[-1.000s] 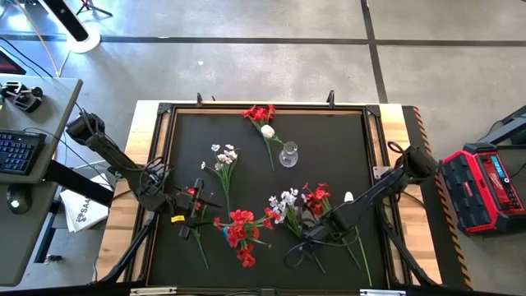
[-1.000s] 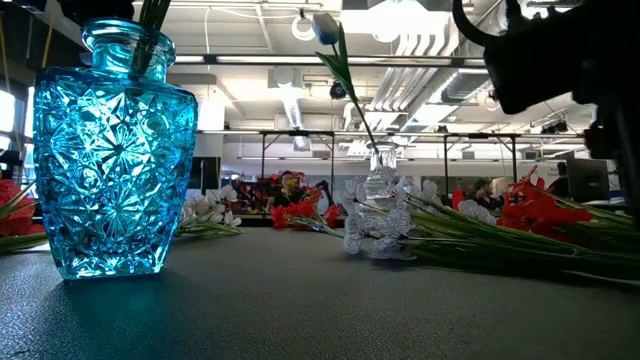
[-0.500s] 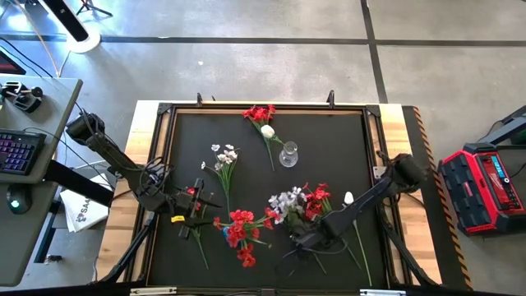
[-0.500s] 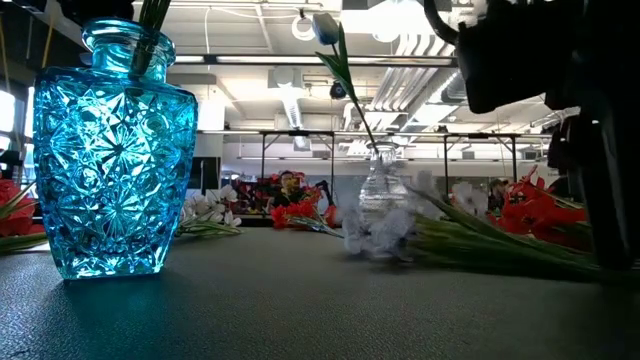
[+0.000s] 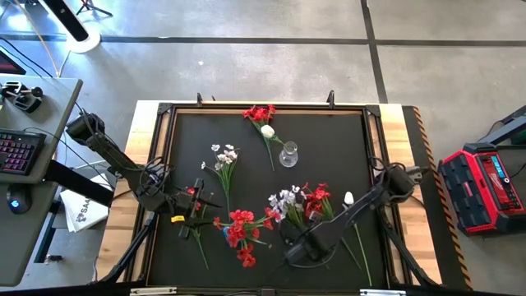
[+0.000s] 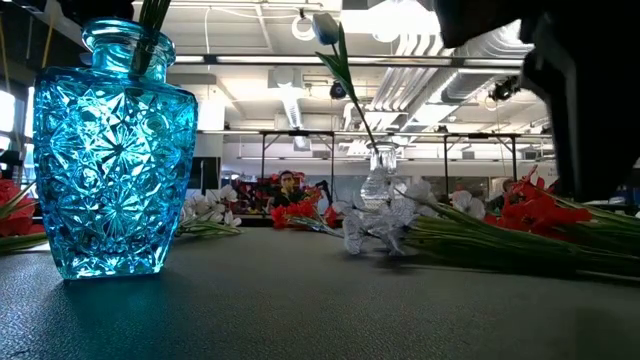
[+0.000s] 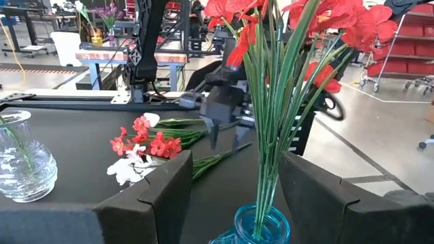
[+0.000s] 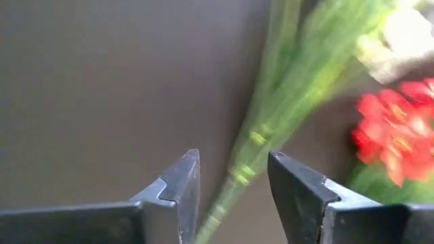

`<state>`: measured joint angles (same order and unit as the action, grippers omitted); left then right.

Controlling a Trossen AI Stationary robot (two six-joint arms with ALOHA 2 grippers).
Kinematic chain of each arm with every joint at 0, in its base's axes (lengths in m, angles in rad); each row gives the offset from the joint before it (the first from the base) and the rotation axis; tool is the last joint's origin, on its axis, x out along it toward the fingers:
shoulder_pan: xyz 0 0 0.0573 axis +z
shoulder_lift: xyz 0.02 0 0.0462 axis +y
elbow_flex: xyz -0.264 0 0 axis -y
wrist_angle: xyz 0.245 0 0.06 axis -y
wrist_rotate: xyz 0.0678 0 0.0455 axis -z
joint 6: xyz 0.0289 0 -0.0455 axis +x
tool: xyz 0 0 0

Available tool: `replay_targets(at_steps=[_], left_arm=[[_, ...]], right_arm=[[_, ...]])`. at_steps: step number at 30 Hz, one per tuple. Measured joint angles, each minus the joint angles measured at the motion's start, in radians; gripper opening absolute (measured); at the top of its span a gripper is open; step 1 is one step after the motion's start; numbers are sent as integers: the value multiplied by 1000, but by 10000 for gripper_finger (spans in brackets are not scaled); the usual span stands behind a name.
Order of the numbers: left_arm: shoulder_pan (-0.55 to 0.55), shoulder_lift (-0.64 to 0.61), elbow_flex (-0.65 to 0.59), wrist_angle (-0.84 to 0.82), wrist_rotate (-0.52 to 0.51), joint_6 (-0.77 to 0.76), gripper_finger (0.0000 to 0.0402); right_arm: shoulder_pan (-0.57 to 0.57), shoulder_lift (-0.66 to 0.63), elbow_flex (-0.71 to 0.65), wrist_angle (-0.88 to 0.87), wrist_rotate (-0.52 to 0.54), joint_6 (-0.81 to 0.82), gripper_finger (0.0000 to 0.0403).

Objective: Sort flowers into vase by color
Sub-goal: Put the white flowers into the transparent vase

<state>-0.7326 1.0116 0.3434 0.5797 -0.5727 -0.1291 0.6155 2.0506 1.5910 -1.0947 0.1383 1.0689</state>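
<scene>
Red and white flowers (image 5: 297, 200) lie in a cluster on the black mat, stems pointing to the near edge. My right gripper (image 5: 298, 252) hovers low over those stems, open. In the right wrist view the green stems (image 8: 252, 139) run between its fingertips (image 8: 234, 166), and I cannot tell whether they touch. A blue cut-glass vase (image 6: 110, 150) holds red flowers (image 5: 241, 228). My left gripper (image 5: 200, 215) is open, with a finger on either side of those stems (image 7: 271, 135) just above the vase's neck (image 7: 261, 227). A clear vase (image 5: 288, 154) holds one white flower (image 5: 267, 131).
A white sprig (image 5: 223, 156) lies left of the mat's middle. A red sprig (image 5: 260, 113) lies at the far edge, and a pale bud (image 5: 348, 198) at the right. Wooden table rims (image 5: 411, 131) border the mat. A red toolbox (image 5: 485, 185) sits on the floor to the right.
My right gripper has moved toward the table's near edge and somewhat to the left, along the stems of the red and white cluster and away from the blooms. The white blooms of that cluster stirred briefly and lie about where they were.
</scene>
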Motion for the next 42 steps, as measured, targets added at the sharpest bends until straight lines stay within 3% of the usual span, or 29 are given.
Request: replay_targets(at_steps=[3, 8, 14, 18, 23, 25, 35, 38, 42], left_arm=[[0, 0, 0, 0, 0, 0, 204], [0, 0, 0, -5, 0, 0, 204], [0, 0, 0, -6, 1, -1, 204], [0, 0, 0, -5, 1, -1, 204], [0, 0, 0, -3, 1, -1, 204], [0, 0, 0, 1, 1, -2, 204], [0, 0, 0, 2, 1, -10, 204], [0, 0, 0, 2, 1, -10, 204], [0, 0, 0, 2, 1, -9, 204]], right_arm=[[1, 0, -54, 2, -25, 46, 152], [-5, -2, -171, 171, -78, 41, 164], [-27, -5, -185, 191, -79, -2, 153], [-36, -7, -208, 231, -64, -23, 113], [-27, -10, -245, 278, -44, 22, 23], [-7, -30, -247, 284, -10, 51, 9], [167, -228, -293, 279, 492, 233, 3], [202, -295, -378, 395, 674, 233, 1], [213, -359, -584, 693, 923, 144, 1]])
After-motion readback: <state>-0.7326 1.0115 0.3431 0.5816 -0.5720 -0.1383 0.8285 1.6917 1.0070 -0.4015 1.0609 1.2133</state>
